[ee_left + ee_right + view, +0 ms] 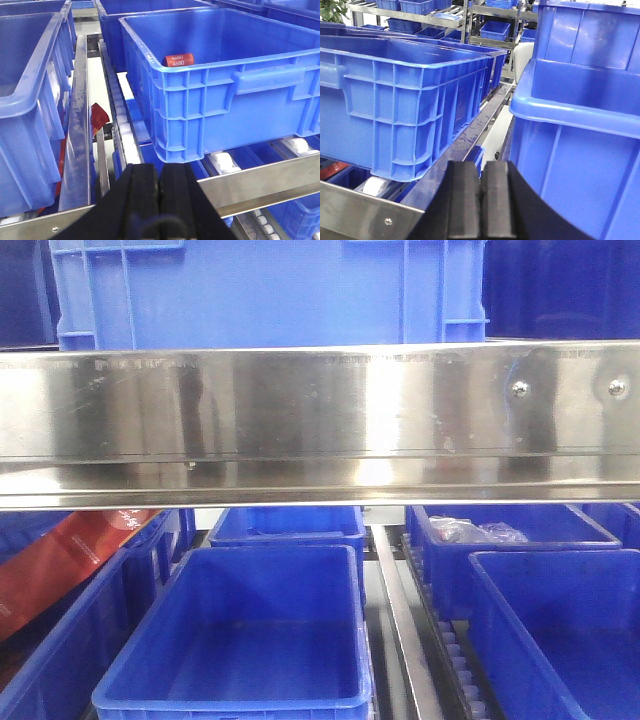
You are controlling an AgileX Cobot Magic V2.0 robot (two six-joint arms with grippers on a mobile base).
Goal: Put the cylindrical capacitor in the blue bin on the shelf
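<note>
Polished steel fills the front view, where the shelf (320, 415) is crossed by a broad rail with two bolt heads near its right end. Blue crates are ranged on roller tracks below it. In the left wrist view, the cylindrical capacitor (178, 59), red with white print, is seen lying inside the blue bin (220, 95), against the bin's near wall by its left corner. The left gripper (159, 200) is pressed together and empty before that bin. The right gripper (481, 205) is likewise pressed together, holding nothing.
</note>
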